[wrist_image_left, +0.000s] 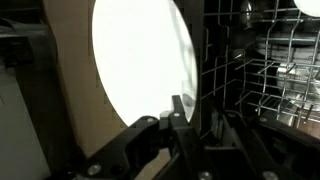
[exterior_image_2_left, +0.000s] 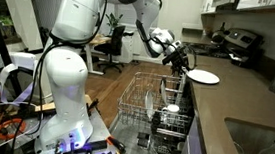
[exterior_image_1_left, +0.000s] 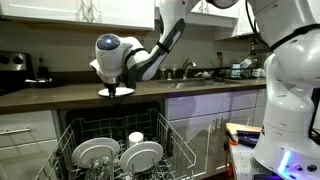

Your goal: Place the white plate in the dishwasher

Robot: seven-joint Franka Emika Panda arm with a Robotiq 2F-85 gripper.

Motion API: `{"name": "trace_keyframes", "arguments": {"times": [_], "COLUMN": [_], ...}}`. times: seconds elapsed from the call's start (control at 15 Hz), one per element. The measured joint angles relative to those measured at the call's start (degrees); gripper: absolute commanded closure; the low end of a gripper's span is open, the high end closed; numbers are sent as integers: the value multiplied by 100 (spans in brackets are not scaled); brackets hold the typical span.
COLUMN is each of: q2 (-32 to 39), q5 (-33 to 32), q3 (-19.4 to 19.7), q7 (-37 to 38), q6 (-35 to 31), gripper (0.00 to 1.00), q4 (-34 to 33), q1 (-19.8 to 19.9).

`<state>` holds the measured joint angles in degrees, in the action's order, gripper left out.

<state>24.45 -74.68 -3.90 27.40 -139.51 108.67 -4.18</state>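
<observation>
The white plate (exterior_image_2_left: 206,78) lies flat at the edge of the brown countertop (exterior_image_2_left: 240,106), above the dishwasher (exterior_image_2_left: 141,99). My gripper (exterior_image_2_left: 184,63) points down at the plate's rim from above. In the wrist view the plate (wrist_image_left: 140,60) fills the upper left. Its rim sits between the two dark fingers of my gripper (wrist_image_left: 195,108), close against one finger (wrist_image_left: 178,104), with a dark gap to the other. The jaws stand a little apart. The dishwasher's wire rack (exterior_image_1_left: 70,135) is pulled out below the counter.
The rack holds two white plates (exterior_image_1_left: 95,152) (exterior_image_1_left: 140,155) and a small white cup (exterior_image_1_left: 135,137). White cabinet drawers (exterior_image_1_left: 25,135) flank the dishwasher. A sink (exterior_image_2_left: 257,148) and a stove (exterior_image_2_left: 243,41) sit along the counter. The robot's white base (exterior_image_2_left: 61,90) stands beside the rack.
</observation>
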Motion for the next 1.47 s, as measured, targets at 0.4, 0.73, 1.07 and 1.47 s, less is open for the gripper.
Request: {"name": "trace_keyframes", "arguments": {"times": [0.4,0.73,1.07,1.47], "q2": [0,9,120,268], "q5": [0,-41,-363,-938], "q3": [0,2,0,43], "q7": [-23,-56,-56,-55], "q6": [27,618,1472,1693], "gripper": [1,0,0,0], "q4": [0,-1,-4,-4], "q1": [-110,-400,-675,-698]}}
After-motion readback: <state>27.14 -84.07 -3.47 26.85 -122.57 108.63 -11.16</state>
